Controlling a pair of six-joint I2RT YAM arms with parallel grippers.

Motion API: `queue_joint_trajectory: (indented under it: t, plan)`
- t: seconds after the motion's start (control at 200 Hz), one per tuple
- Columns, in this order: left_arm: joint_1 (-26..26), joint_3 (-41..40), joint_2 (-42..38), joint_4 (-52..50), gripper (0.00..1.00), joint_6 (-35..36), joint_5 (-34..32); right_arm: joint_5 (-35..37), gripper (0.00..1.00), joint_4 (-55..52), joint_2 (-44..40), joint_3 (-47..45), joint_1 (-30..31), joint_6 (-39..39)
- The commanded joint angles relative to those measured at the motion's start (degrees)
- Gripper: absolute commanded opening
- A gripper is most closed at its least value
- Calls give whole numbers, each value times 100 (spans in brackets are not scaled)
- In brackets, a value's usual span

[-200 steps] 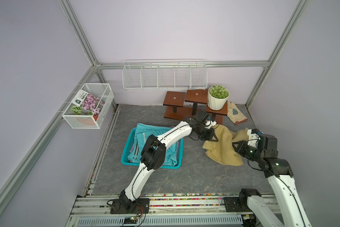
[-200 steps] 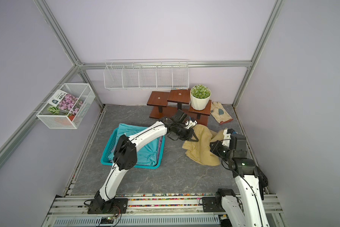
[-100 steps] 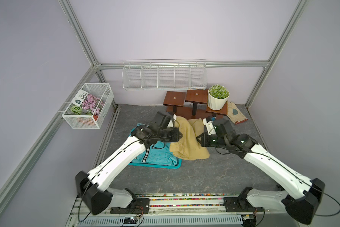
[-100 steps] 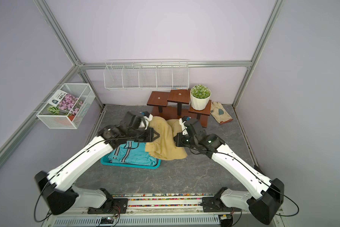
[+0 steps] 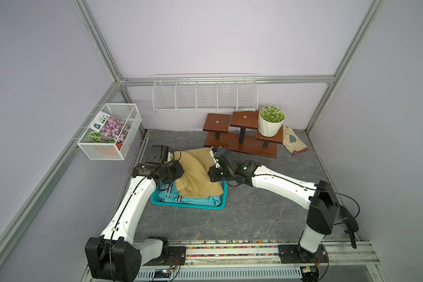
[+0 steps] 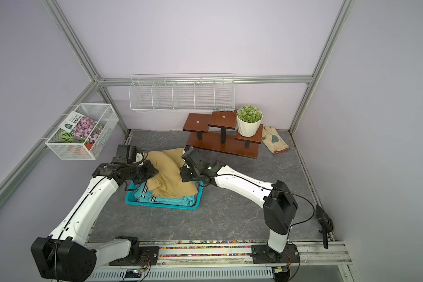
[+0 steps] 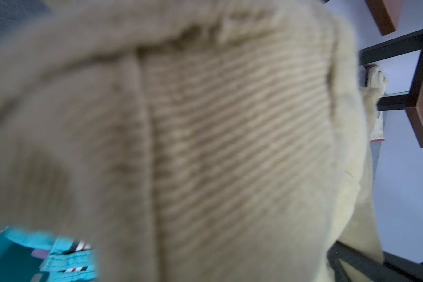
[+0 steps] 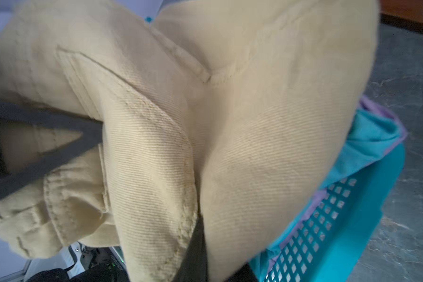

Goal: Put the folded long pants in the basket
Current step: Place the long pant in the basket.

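With my left gripper (image 5: 180,171) and right gripper (image 5: 211,172) both clamped on the khaki pants (image 5: 197,174), I have just swung them off the floor (image 5: 254,214) over the basket (image 5: 188,207), so only lowering and release remain.

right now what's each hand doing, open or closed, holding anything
Left hand: closed, holding the khaki pants.
Right hand: closed, holding the same khaki pants.
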Motion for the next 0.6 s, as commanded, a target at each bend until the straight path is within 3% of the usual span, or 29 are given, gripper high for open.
queue_joint_trajectory:
  t: [0.0,0.115,0.24,0.355,0.48,0.595]
  plan:
    - [77,123,-237,306,0,225,56,231,0,151,-58,105,247,12]
    - [77,367,-164,108,0,466,324,394,0,-175,-84,417,324,-38]
    - [77,931,-28,-797,0,701,-350,557,0,-140,-440,174,377,34]
    - [77,698,-104,-875,0,1086,-552,735,0,13,-563,-177,377,121]
    - [77,475,10,-832,0,997,-1262,806,0,78,-317,-389,320,262]
    - [77,398,152,-872,0,1026,-1418,951,0,290,-249,-862,309,415]
